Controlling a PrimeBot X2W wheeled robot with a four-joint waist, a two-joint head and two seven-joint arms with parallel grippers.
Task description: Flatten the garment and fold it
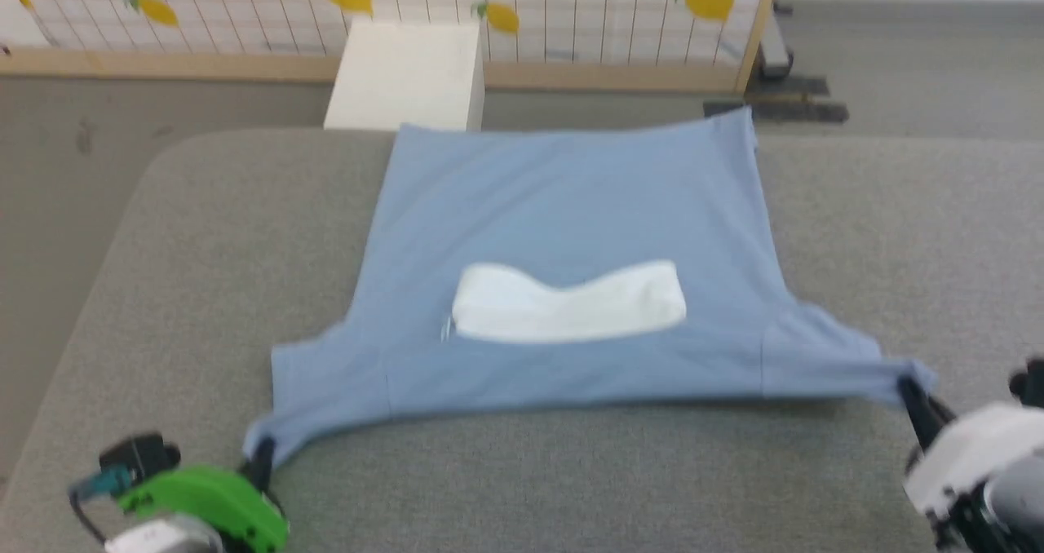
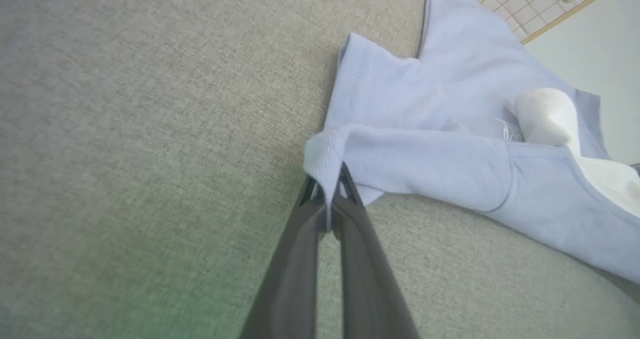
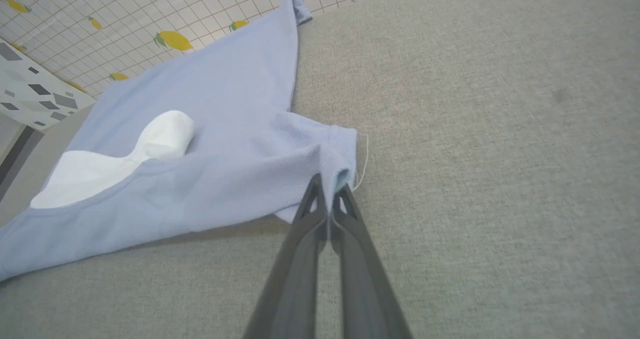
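The garment, a light blue shirt with a white collar, lies spread on the grey table, its hem at the far edge and its sleeves toward me. My left gripper is shut on the left sleeve's corner, and the left wrist view shows that cuff pinched between the dark fingers. My right gripper is shut on the right sleeve's corner. The near edge of the garment is lifted slightly off the table and pulled taut between both grippers.
A white box stands on the floor beyond the table's far edge, before a lemon-patterned screen. Grey table surface runs wide to the left and right of the shirt and in front of it.
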